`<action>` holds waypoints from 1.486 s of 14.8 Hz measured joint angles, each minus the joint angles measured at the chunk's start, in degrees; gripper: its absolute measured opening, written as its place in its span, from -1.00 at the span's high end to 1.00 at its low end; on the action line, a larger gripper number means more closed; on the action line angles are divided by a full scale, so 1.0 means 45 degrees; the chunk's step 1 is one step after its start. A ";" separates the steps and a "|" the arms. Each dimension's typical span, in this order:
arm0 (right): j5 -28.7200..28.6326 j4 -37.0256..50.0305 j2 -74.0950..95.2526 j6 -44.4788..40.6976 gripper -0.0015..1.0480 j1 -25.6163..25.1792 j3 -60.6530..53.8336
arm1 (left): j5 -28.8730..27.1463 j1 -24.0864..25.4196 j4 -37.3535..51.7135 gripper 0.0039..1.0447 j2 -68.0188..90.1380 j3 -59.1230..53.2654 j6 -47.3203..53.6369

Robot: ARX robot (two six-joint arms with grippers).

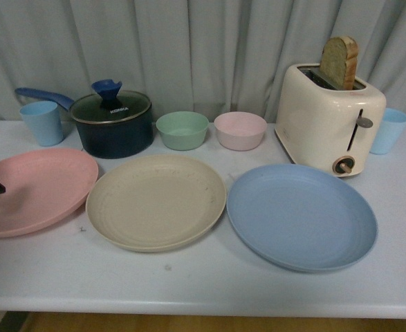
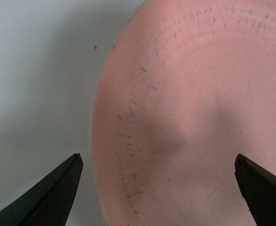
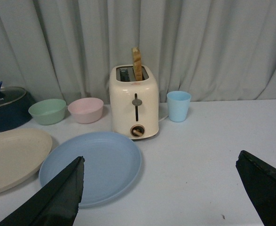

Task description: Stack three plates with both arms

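— How is the light falling on the table (image 1: pixel 189 283)?
— Softly and evenly from above, and a little dim. The blue plate (image 1: pixel 301 216) and beige plate (image 1: pixel 155 202) are throwing only thin shadows along their near rims, the toaster (image 1: pixel 324 117) is carrying a faint sheen, and the front view is looking slightly grainy.
— And at the wrists?
— A blurred grey shadow is lying across the pink plate (image 2: pixel 199 94). The left gripper (image 2: pixel 157 157) and right gripper (image 3: pixel 160 157) are reading as flat black shapes, with their surface detail lost.
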 joint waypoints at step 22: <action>0.0000 0.0000 0.0000 0.0000 -0.87 0.0000 0.0000 | -0.0831 -0.4862 0.0306 0.95 -0.4313 -0.1836 0.0636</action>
